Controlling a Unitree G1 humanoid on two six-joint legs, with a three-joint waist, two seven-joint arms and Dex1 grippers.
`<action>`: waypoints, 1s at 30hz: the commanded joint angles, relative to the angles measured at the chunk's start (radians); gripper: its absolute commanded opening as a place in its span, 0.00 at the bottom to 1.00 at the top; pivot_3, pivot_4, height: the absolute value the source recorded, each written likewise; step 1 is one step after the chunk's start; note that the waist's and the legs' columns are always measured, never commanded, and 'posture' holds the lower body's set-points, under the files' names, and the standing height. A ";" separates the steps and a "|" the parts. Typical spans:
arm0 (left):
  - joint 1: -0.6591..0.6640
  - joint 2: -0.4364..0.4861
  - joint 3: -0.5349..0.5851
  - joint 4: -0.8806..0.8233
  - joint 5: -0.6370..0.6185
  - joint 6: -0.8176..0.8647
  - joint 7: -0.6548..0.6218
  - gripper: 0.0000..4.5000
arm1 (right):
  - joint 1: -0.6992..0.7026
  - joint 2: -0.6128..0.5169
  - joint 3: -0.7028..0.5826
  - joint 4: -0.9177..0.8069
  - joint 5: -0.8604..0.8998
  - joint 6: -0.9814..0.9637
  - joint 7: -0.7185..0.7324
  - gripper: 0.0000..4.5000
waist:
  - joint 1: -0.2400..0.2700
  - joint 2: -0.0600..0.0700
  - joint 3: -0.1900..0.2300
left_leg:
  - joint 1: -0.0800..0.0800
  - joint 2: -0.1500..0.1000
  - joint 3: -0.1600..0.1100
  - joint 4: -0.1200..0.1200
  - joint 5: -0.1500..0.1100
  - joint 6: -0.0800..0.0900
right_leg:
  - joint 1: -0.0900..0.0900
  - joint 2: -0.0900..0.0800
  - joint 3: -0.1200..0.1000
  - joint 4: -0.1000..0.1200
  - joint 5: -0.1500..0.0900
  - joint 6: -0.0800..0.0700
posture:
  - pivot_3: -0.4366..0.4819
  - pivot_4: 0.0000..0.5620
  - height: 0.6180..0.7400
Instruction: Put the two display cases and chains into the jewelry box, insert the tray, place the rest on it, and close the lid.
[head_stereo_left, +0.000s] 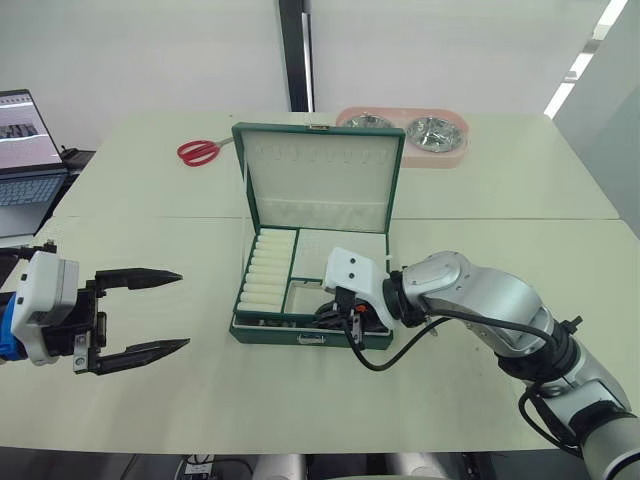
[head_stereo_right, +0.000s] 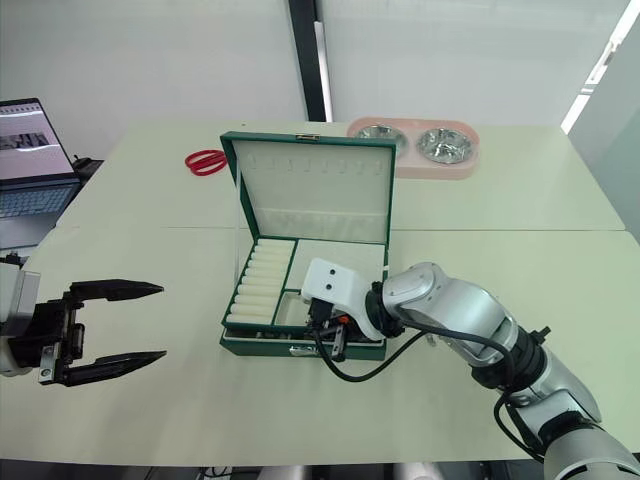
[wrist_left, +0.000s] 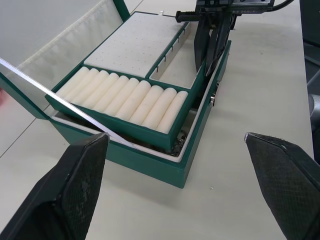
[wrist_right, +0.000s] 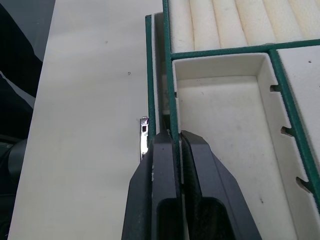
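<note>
Inside jewelry box (head_stereo_left: 262, 330) sits tray (wrist_left: 131, 124) (slightly tilted).

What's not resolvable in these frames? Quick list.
- Contents of the dark green jewelry box under the cream-lined green tray: covered by the tray in both eye views and the left wrist view.
- Right gripper fingertips in the eye views: hidden down inside the jewelry box.
- Laptop: cut off by the eye views' edge.

Bright even indoor light, soft faint shadows on the pale table (head_stereo_left: 480, 400), close-up black fingers (wrist_left: 75, 195) slightly blurred
</note>
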 joint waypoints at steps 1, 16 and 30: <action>0.005 0.010 0.009 -0.018 -0.002 -0.009 -0.005 1.00 | 0.000 -0.001 0.026 -0.008 0.011 -0.008 0.022 0.00 | 0.000 0.000 0.000 | 0.000 0.000 0.000 0.000 0.000 0.000 | 0.000 0.000 0.000 0.000 0.000 0.000 | 0.48 0.27 1.00; -0.007 0.005 -0.017 -0.017 0.001 -0.014 0.008 1.00 | -0.014 0.019 0.014 0.030 0.014 -0.014 0.023 0.00 | 0.000 0.000 0.000 | 0.000 0.000 0.000 0.000 0.000 0.000 | 0.000 0.000 0.000 0.000 0.000 0.000 | 0.48 0.27 1.00; -0.040 -0.011 -0.039 -0.023 -0.016 -0.008 0.025 1.00 | -0.075 -0.015 -0.060 0.057 0.024 -0.088 0.095 0.70 | 0.000 0.000 0.000 | 0.000 0.000 0.000 0.000 0.000 0.000 | 0.000 0.000 0.000 0.000 0.000 0.000 | 0.48 0.27 1.00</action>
